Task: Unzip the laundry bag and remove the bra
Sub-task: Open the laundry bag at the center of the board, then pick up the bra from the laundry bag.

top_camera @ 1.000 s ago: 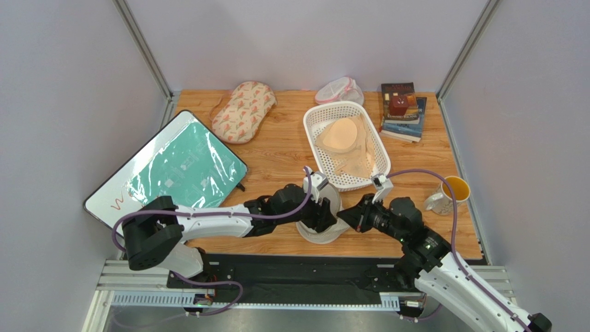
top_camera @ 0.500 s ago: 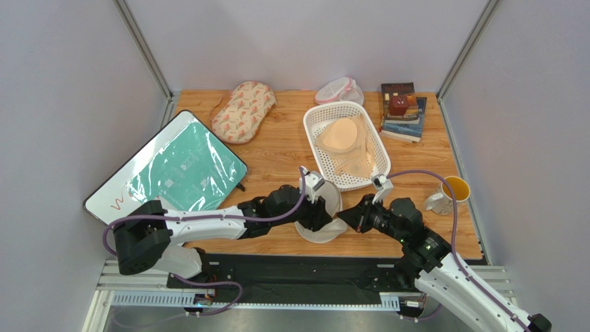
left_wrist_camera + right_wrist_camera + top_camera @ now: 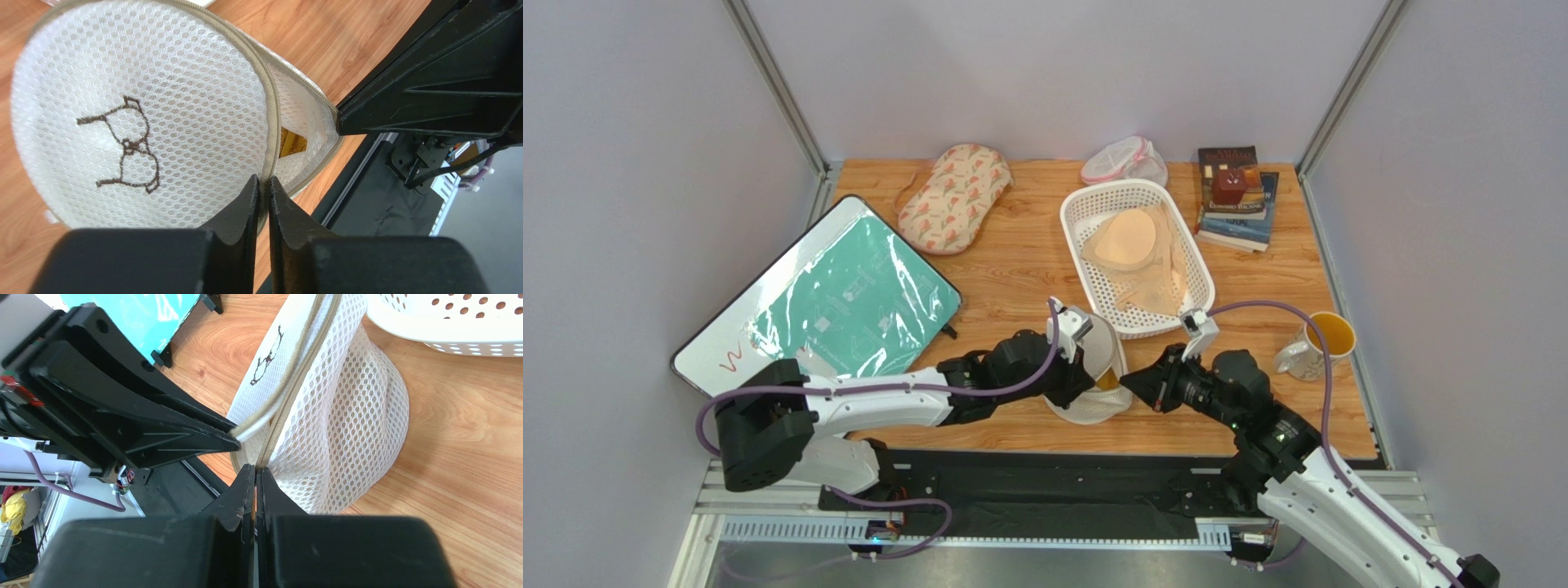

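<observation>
The laundry bag [image 3: 1090, 382], round cream mesh with a black bra icon [image 3: 126, 147], stands tilted near the table's front edge between both arms. Its zip gapes, and a strip of the mustard-yellow bra [image 3: 293, 144] shows inside; the rest of the bra is hidden. My left gripper [image 3: 264, 179] is shut on the zip edge of the icon-side half. My right gripper [image 3: 255, 469] is shut on the zip edge of the other half [image 3: 350, 422], right beside the left fingers [image 3: 159, 432]. In the top view the left gripper [image 3: 1078, 374] and right gripper [image 3: 1133, 385] flank the bag.
A white basket [image 3: 1078, 218] holding a pale peach bra sits just behind the bag. An oval patterned bag [image 3: 955, 196], a small pink-trimmed mesh bag [image 3: 1124, 159] and stacked books [image 3: 1234, 196] lie at the back. A mug [image 3: 1320, 341] stands right, a teal board [image 3: 836, 300] left.
The left gripper has closed onto the bag's zip edge and drawn slightly left. The bag's halves have parted, showing yellow fabric. The right gripper has held still.
</observation>
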Robot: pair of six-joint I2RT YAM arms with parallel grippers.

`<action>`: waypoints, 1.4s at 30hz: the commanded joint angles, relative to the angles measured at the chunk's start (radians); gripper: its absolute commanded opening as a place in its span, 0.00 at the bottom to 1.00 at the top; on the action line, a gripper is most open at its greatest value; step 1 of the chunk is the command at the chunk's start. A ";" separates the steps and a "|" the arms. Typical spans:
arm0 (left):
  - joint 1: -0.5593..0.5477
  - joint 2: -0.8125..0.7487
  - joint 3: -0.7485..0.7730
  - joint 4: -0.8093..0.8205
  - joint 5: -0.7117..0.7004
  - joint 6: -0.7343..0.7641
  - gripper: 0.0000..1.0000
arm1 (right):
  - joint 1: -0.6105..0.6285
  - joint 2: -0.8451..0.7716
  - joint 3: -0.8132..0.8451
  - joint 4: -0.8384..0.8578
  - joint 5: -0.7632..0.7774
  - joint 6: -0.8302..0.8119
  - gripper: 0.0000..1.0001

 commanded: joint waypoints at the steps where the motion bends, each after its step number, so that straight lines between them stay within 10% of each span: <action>1: 0.000 -0.095 -0.001 -0.030 -0.065 0.035 0.07 | -0.002 0.004 0.014 0.025 0.007 -0.013 0.00; 27: 0.035 -0.693 0.034 -0.575 -0.173 0.001 0.00 | 0.000 0.202 0.159 -0.225 0.377 -0.019 0.06; 36: 0.054 -0.735 0.040 -0.609 -0.147 -0.004 0.00 | -0.002 0.242 0.355 -0.349 0.367 -0.093 0.67; 42: 0.060 -0.733 0.045 -0.597 -0.136 -0.016 0.00 | 0.006 0.260 0.478 -0.352 0.251 -0.121 0.72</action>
